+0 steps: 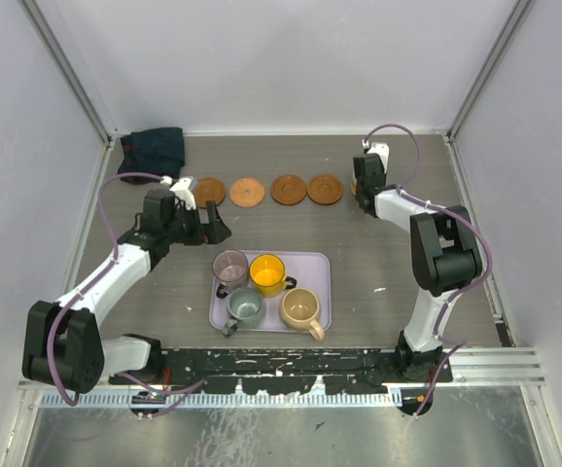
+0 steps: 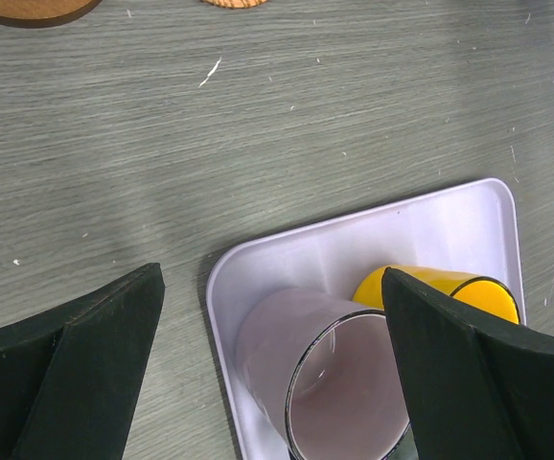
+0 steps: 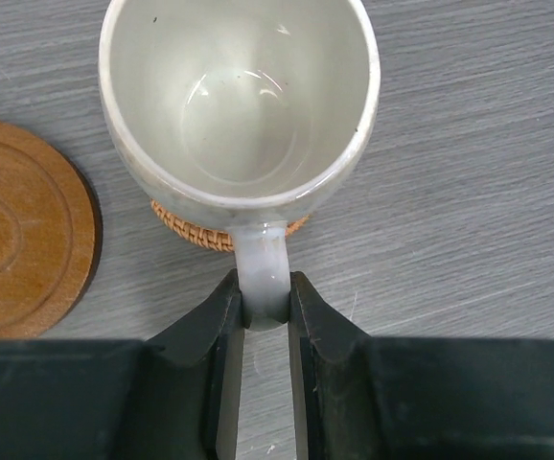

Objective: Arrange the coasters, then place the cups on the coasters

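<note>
While the top view looks down, the lavender tray (image 1: 316,267) at six o'clock holds four cups: mauve cup (image 1: 230,266), yellow cup (image 1: 266,272), grey-green cup (image 1: 244,306) and tan cup (image 1: 300,308); four coasters (image 1: 247,192) line up at twelve o'clock, with a dark cloth (image 1: 155,148) at eleven. From the left wrist, the left gripper (image 2: 272,283) gapes wide above the tray's corner, holding nothing, with the mauve and yellow cups at five o'clock. From the right wrist, the right gripper (image 3: 265,297) pinches the handle (image 3: 263,264) of the white cup (image 3: 239,105), which sits atop a woven coaster (image 3: 191,230), a wooden coaster (image 3: 18,240) at nine o'clock
</note>
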Controlling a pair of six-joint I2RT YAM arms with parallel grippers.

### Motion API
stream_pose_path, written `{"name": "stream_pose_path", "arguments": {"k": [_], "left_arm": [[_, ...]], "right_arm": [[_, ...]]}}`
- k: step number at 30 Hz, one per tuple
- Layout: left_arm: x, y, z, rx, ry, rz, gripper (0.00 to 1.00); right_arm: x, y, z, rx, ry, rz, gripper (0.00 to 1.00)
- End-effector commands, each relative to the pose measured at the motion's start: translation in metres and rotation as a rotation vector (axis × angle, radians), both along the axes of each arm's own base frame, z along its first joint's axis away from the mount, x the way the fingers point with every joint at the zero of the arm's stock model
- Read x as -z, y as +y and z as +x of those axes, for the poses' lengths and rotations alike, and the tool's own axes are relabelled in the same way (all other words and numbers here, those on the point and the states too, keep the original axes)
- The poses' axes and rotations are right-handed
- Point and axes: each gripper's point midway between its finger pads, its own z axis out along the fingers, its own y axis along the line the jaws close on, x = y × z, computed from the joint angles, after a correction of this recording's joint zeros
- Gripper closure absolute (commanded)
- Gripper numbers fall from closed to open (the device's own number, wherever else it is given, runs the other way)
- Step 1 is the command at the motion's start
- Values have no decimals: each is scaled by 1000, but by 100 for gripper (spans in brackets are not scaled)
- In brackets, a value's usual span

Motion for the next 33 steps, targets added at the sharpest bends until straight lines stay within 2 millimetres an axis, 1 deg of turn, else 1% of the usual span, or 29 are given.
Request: {"name": "stream_pose_path", "arguments": {"k": [1,7,16,20,33], "left_arm": [[-18,-1,7,1,-82,-8,2],[-19,-2,6,1,-84,-14,2],[-20,-1,3,-2,-90,-16,2],[-21,-1,2,0,-93,-17,2],[-25,1,-1,-3,-107,-15,2]], "right_arm": [[-62,0,11,-7,-211,-19,99],[-87,2,4,-15,-283,-9,99],[-104,1,-3,-20,-323,5,99],[-99,1,-5,-22,-305,-2,99],[-64,2,-5,-27,-243,-8,99]]}}
